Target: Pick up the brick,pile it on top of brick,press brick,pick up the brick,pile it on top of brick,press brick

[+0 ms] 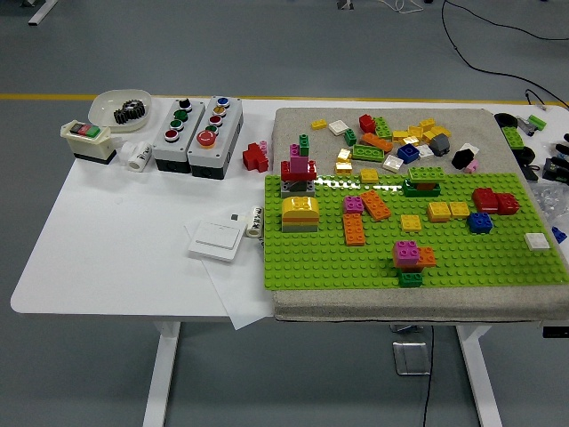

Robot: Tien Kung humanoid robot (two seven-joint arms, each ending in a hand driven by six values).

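A green baseplate (462, 267) lies on a grey mat on the right half of the table. Bricks stand on it: a yellow brick on a grey one (300, 213), a red and magenta stack (299, 172), orange bricks (354, 229), a magenta brick on orange and green (409, 256), yellow bricks (447, 211), a blue brick (480, 221), red bricks (495, 201) and a white one (537, 240). Several loose bricks (391, 138) lie on the mat behind the plate. Neither robot hand shows in the head view.
On the left stand two button boxes (197, 125), a switch box (86, 140), a white bowl with a gear (124, 108), a white roll (137, 156), a red brick (255, 157) and a white wall switch on paper (216, 239). Dark parts lie at the right edge (542, 151).
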